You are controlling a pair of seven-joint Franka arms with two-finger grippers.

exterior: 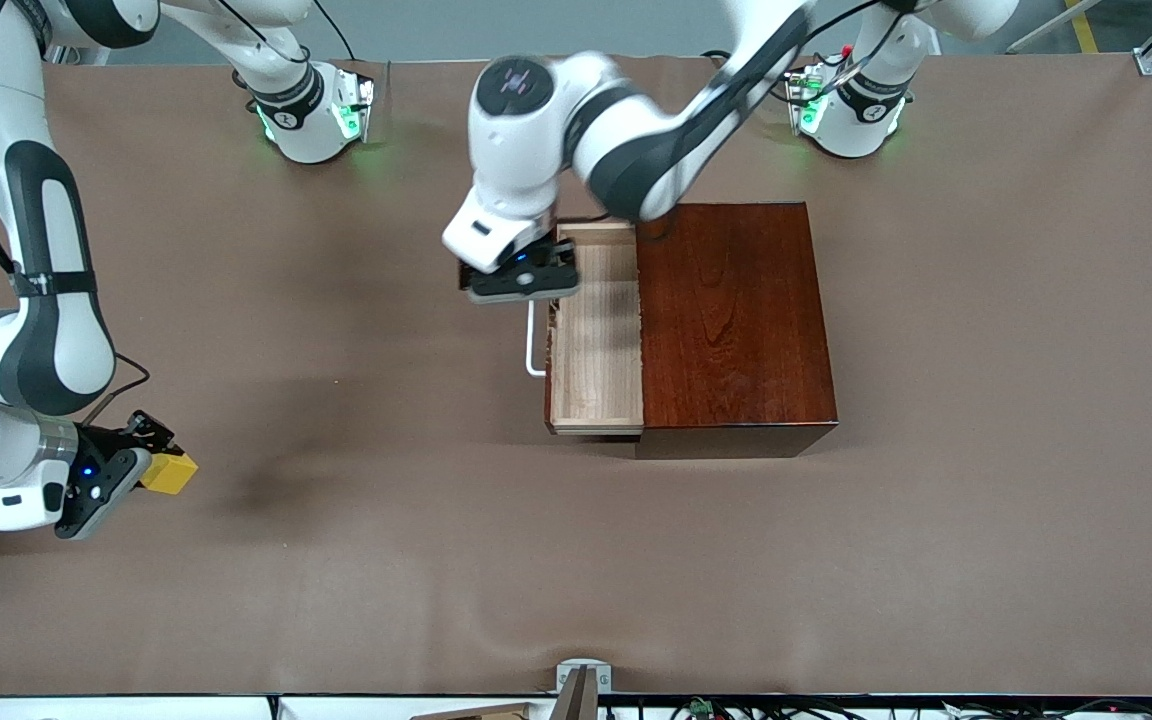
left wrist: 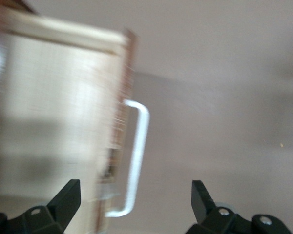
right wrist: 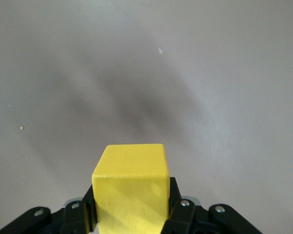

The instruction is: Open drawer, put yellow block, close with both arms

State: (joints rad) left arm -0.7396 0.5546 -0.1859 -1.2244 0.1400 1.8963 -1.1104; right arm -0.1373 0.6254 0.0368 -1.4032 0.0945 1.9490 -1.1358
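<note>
I have the yellow block [exterior: 170, 473] pinched in my right end effector [exterior: 136, 462], jaws closed on two of its side faces, and in the right wrist view it shows plainly between my fingers [right wrist: 178, 210] with bare surface [exterior: 356, 560] under it. I am over the surface near its edge at the right arm's end, in the half closer to the front camera. The block looks lifted off the surface, though I cannot be sure of the gap from these views.

The drawer [exterior: 596, 345] stands pulled out of the dark box [exterior: 736, 320] around the middle of the surface, its pale tray bare inside and its white handle [exterior: 533, 345] facing the right arm's end. So the opening lies from me toward the left arm's end and somewhat farther from the front camera, well apart. The tray's long axis runs from the robots' edge toward the camera's edge, a narrow slot across my line of travel. My right arm is the one carrying the block, so the drop is mine.

My left end effector [exterior: 524, 280] hangs over the handle end of the drawer, at the corner closer to the robots, jaws wide apart with nothing between them.
</note>
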